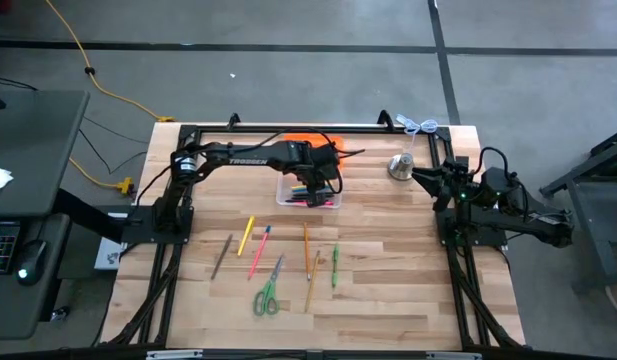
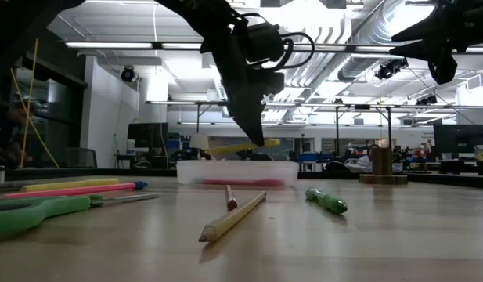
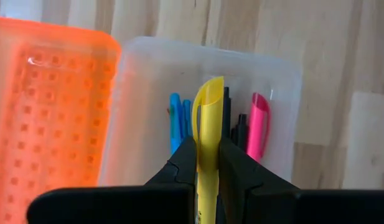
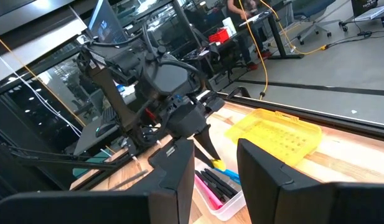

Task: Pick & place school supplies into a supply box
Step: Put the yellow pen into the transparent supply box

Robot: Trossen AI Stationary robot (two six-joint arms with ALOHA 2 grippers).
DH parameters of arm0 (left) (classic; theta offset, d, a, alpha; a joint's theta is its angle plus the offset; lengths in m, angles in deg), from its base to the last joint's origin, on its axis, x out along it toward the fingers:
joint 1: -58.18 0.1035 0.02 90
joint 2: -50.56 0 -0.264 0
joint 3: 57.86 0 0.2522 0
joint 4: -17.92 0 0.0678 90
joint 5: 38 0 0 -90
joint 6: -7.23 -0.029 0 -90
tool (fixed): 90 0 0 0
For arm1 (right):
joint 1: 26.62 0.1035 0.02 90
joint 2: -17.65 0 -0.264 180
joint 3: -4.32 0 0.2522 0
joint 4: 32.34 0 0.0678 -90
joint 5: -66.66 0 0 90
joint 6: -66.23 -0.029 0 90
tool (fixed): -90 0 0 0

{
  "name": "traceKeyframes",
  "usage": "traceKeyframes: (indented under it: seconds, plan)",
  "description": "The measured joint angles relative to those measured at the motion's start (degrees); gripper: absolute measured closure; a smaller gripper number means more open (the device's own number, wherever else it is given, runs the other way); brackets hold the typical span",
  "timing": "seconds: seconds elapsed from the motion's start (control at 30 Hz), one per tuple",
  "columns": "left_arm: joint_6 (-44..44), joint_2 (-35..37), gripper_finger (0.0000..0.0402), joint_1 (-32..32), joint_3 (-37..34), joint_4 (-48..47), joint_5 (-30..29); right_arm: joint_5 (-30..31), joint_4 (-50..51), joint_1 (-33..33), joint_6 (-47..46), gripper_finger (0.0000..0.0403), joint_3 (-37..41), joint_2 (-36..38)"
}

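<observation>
My left gripper (image 1: 326,183) hangs over the clear supply box (image 1: 309,192), shut on a yellow marker (image 3: 207,134). The box's orange lid (image 3: 48,106) lies open on its far side. Blue, pink and dark pens (image 3: 257,130) lie inside the box. On the table nearer the front lie a yellow pencil (image 1: 246,235), a pink pen (image 1: 258,252), green-handled scissors (image 1: 267,295), orange pencils (image 1: 308,255), a green marker (image 1: 335,265) and a dark pencil (image 1: 222,255). My right gripper (image 4: 216,168) is open, raised at the table's right side. My left gripper pinches the yellow marker between its two fingers (image 3: 179,168), which point down from above. The marker's free end (image 3: 209,93) sticks out past the fingertips above the box. In the low view the marker (image 2: 241,146) lies about level, clear of the box.
A silvery bell-like object (image 1: 400,166) stands right of the box. A dark metal frame runs along the table's far edge and sides. Bare wood lies at the table's front and right.
</observation>
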Motion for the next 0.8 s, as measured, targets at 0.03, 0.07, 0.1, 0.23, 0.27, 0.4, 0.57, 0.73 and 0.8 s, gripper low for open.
traceKeyframes:
  seconds: [0.03,0.07,0.1,0.23,0.27,0.4,0.57,0.73,0.8]
  plan:
    - [-0.3,-0.4,0.0334,0.0,0.0,0.1,0.0,0.0,0.0,0.0,0.0,0.0304,0.0,0.0]
    - [-0.6,-0.7,0.0334,0.0,0.0,-0.2,0.0,0.0,0.0,0.0,0.0,0.0304,0.0,0.0]
    - [-0.7,-0.8,0.0334,0.0,-0.1,-1.1,0.0,0.0,0.0,0.0,0.0,0.0304,0.0,0.0]
    - [-1.1,-2.3,0.0334,0.0,0.0,-1.4,0.5,0.0,0.0,0.0,0.0,0.0304,0.0,0.0]
    - [-1.1,-2.4,0.0334,0.0,-0.1,-2.1,0.7,0.0,0.1,0.0,0.0,0.0304,0.0,0.0]
    - [-1.2,-3.4,0.0334,0.0,-0.1,-1.7,1.1,0.0,0.5,0.0,0.4,0.0304,0.0,0.0]
    - [-1.2,-4.1,0.0334,0.0,0.0,-1.5,1.3,0.0,1.3,0.0,0.4,0.0304,0.0,0.0]
    - [-1.5,-4.1,0.0334,0.0,-0.1,-0.6,1.3,0.0,1.4,0.0,0.4,0.0304,0.0,0.0]
    - [-1.5,-4.1,0.0334,0.0,-0.1,-0.6,1.3,0.0,1.4,0.0,0.4,0.0304,0.0,0.0]
